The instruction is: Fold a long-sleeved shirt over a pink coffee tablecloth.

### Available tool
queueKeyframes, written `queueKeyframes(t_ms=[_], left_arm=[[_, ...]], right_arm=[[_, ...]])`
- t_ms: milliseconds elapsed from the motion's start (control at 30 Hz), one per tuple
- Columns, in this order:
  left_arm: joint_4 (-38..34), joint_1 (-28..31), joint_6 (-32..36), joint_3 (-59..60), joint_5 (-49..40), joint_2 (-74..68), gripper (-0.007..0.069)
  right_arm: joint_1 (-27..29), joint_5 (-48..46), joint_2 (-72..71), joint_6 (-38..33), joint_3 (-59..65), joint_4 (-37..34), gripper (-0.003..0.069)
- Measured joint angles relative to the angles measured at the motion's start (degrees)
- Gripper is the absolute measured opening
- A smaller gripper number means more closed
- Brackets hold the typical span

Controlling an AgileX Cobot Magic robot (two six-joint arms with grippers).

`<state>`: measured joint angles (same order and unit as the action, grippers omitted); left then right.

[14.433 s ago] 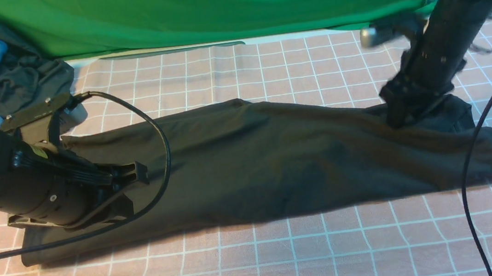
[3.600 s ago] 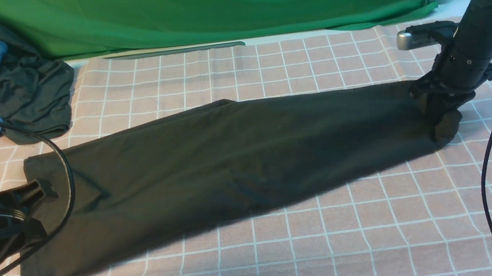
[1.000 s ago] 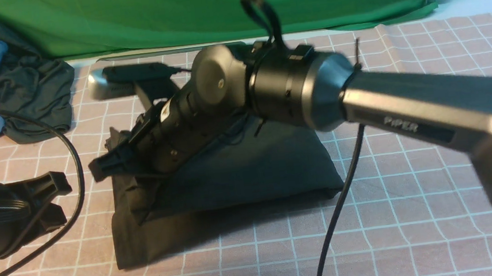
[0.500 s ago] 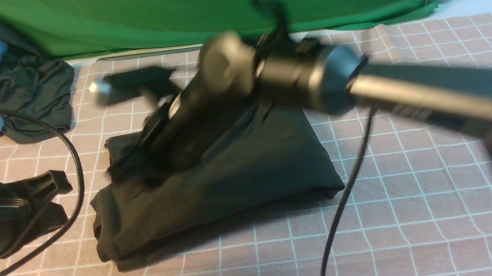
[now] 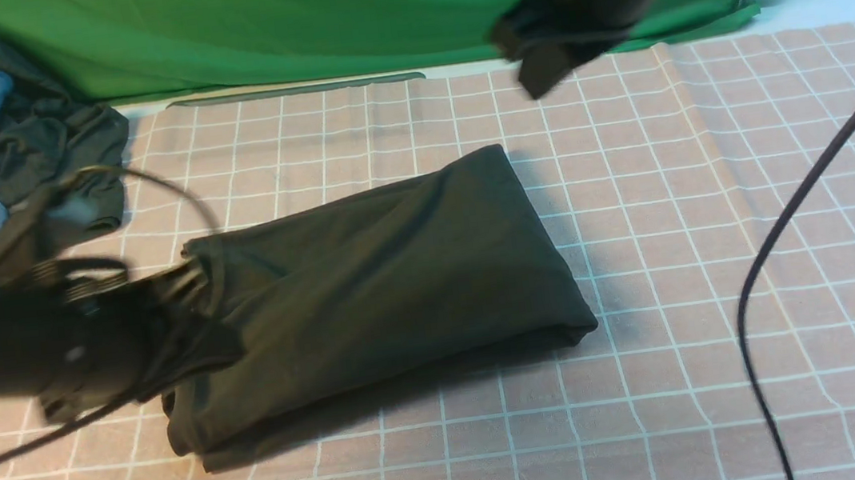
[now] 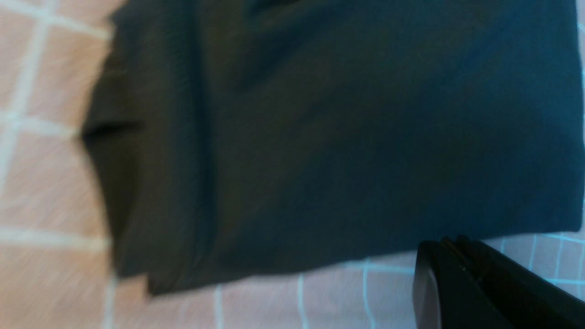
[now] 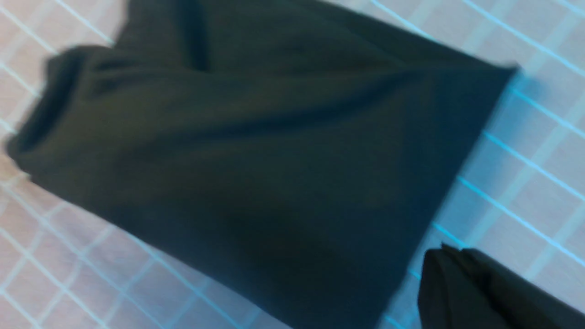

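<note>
Right gripper (image 5: 538, 82) closed and empty at 1 o'clock, left gripper (image 5: 191, 287) closed at shirt's 9 o'clock edge; long-sleeved shirt (image 5: 377, 294) folded compact mid pink coffee tablecloth (image 5: 679, 259), only tidying likely left.

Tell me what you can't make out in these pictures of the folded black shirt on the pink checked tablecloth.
- Folded black cotton shirt: chest print hidden inside the folds, every view.
- Shirt's left end: front view, covered by the blurred left gripper.
- Right gripper: front view, motion-blurred, arm cut off by the top edge.
- Both wrist views: blurred.
</note>
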<state>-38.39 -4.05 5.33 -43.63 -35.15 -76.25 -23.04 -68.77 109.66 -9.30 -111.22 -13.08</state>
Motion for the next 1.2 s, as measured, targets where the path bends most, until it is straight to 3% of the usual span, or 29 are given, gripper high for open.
queueKeyframes(t_ms=[167, 467, 733, 1200], left_arm=[[4.52, -3.40, -6.36, -5.12, 1.53, -9.34, 0.0013], [18.29, -3.45, -16.61, -5.09, 2.01, -17.37, 0.0013], [21.05, -3.45, -18.51, -5.09, 3.37, -17.37, 0.0013], [23.60, -3.45, -21.60, -5.09, 2.68, -17.22, 0.0013]], right_arm=[[0.82, -0.63, 0.11, -1.22, 4.01, -0.11, 0.0039], [-1.06, 3.60, 3.73, -3.22, 13.68, -0.90, 0.0038], [-4.84, 10.24, 8.11, -5.57, 14.01, -2.21, 0.0038], [-4.85, 0.20, 12.94, -4.04, 13.95, 2.63, 0.0038]])
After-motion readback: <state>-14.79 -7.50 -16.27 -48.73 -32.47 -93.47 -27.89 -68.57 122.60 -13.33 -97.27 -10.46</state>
